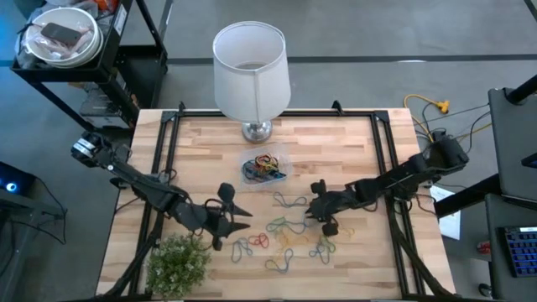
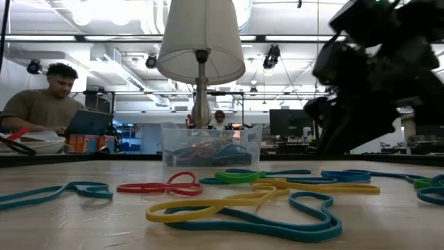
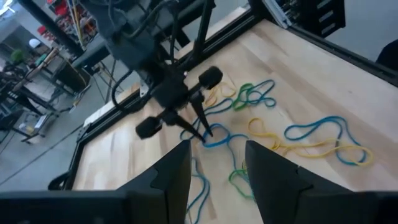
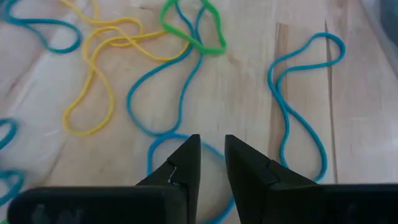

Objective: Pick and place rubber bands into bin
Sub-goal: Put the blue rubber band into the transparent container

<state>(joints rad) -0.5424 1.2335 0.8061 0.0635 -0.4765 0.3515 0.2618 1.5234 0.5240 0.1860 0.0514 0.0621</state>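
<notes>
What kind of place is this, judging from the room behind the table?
Probably a robotics lab or open workshop. Behind the wooden table with its lamp, a person works at a laptop, ceiling lights hang over long benches, and a computer monitor stands farther back.

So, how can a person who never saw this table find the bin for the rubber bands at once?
Find the white lamp at the far edge of the wooden table. Just in front of its metal base lies the bin, a small see-through tub already holding some coloured bands. It is the only container on the tabletop; the loose rubber bands lie flat on the wood, nearer the arms.
</notes>
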